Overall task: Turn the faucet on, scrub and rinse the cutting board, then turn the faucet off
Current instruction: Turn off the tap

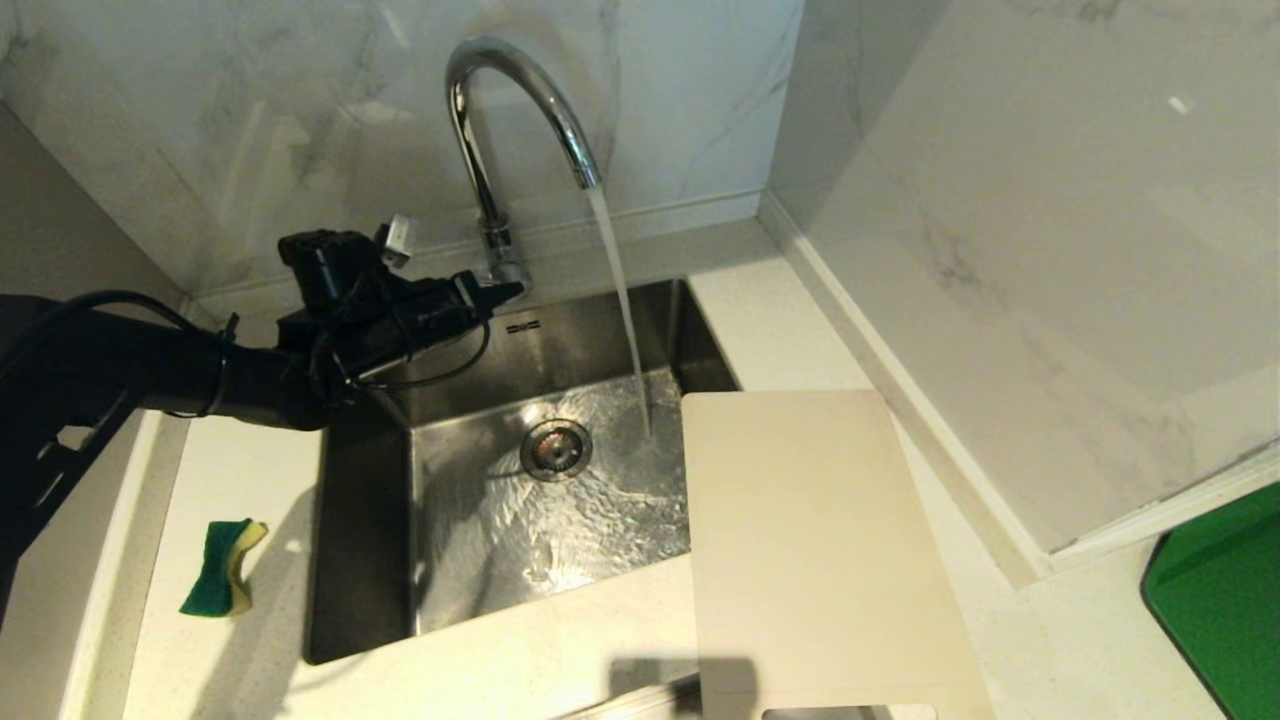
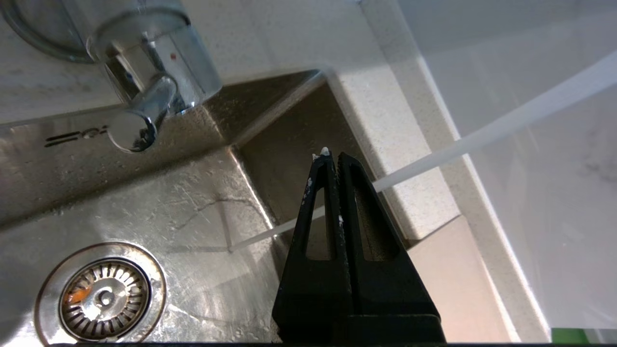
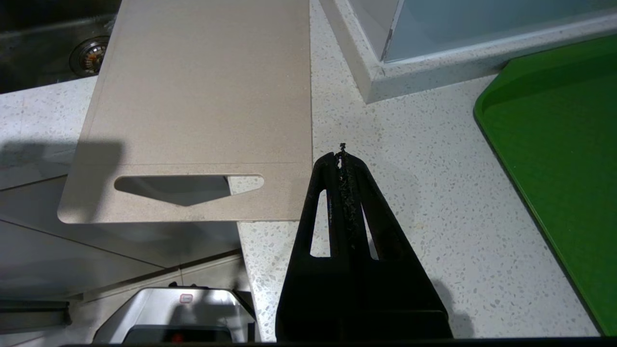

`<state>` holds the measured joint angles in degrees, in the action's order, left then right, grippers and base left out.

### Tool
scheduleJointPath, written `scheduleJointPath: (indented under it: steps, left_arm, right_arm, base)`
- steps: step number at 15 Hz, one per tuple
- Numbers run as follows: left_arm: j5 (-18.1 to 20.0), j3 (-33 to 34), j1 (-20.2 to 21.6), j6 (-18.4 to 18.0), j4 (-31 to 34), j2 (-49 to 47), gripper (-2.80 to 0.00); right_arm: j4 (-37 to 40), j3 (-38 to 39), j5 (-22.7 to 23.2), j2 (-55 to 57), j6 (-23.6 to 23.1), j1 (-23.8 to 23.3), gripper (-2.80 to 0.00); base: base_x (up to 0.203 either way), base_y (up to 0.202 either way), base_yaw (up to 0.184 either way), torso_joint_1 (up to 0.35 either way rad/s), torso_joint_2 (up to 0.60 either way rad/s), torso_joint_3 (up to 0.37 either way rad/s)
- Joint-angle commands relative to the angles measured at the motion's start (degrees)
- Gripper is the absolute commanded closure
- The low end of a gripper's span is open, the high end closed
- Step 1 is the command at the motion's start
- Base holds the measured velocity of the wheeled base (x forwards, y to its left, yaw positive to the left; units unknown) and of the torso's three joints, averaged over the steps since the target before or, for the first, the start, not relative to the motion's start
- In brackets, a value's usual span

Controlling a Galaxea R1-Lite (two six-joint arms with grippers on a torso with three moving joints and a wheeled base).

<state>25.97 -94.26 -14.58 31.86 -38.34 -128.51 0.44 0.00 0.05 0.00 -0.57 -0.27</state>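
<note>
The chrome faucet (image 1: 500,120) arches over the steel sink (image 1: 360,560), and a stream of water (image 1: 625,310) runs from its spout into the basin. My left gripper (image 1: 512,290) is shut and empty, its tip right beside the faucet base (image 2: 149,62) and its short lever (image 2: 140,120). The cream cutting board (image 1: 810,540) lies flat on the counter to the right of the sink, its slot handle (image 3: 188,185) hanging over the front edge. My right gripper (image 3: 341,156) is shut and empty, hovering over the counter just right of the board's handle end.
A green and yellow sponge (image 1: 222,567) lies on the counter left of the sink. A bright green tray (image 1: 1225,600) sits at the far right. Marble walls enclose the back and right. The drain strainer (image 1: 556,449) is in the basin's middle.
</note>
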Motion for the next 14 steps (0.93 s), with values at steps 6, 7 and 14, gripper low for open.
scheduleJointPath:
  steps: [6, 7, 14]
  left_arm:
    - [-0.1, -5.1, 0.8, 0.4, -0.2, -4.4, 0.00]
    - [-0.4, -6.5, 0.8, 0.7, -0.2, -5.0, 0.00]
    - [-2.0, -13.6, 2.9, 2.0, 1.1, -8.1, 0.00]
  right_arm:
    - [0.0, 0.0, 0.0, 0.0, 0.0, 0.0, 0.00]
    - [0.0, 0.0, 0.0, 0.0, 0.0, 0.0, 0.00]
    - [0.0, 0.0, 0.0, 0.0, 0.0, 0.0, 0.00]
  base:
    - [0.000, 0.000, 0.000, 0.000, 0.00, 0.000]
    - [0.000, 0.000, 0.000, 0.000, 0.00, 0.000]
    - [0.000, 0.000, 0.000, 0.000, 0.00, 0.000]
